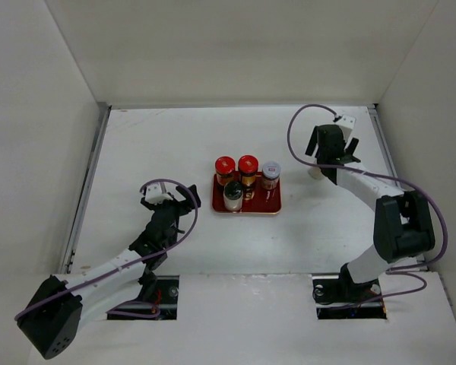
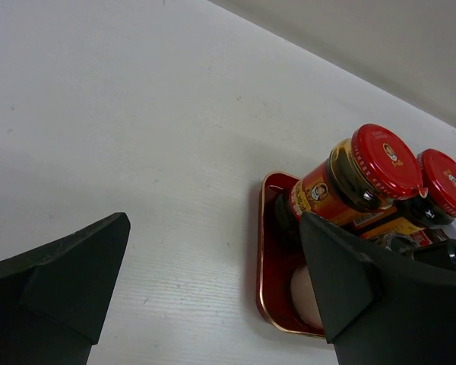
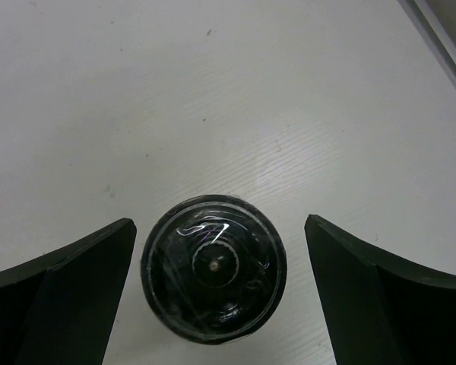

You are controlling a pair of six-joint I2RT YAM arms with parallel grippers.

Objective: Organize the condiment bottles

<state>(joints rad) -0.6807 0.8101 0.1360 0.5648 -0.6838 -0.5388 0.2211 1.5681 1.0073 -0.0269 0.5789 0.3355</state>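
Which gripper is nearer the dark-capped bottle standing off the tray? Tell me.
Right. The open right gripper hangs directly over the dark-capped bottle, fingers either side. The left gripper is open to the left of the red tray.

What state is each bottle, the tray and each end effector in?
left end effector: open, empty.
right end effector: open, straddling the dark-topped bottle, not gripping.
dark-topped bottle: upright, capped, on the table, off the tray.
red-capped bottles: both upright, capped, on the tray.
pale-capped bottle: upright on the tray.
white-bodied bottle: upright on the tray.
tray: flat, holding four bottles.
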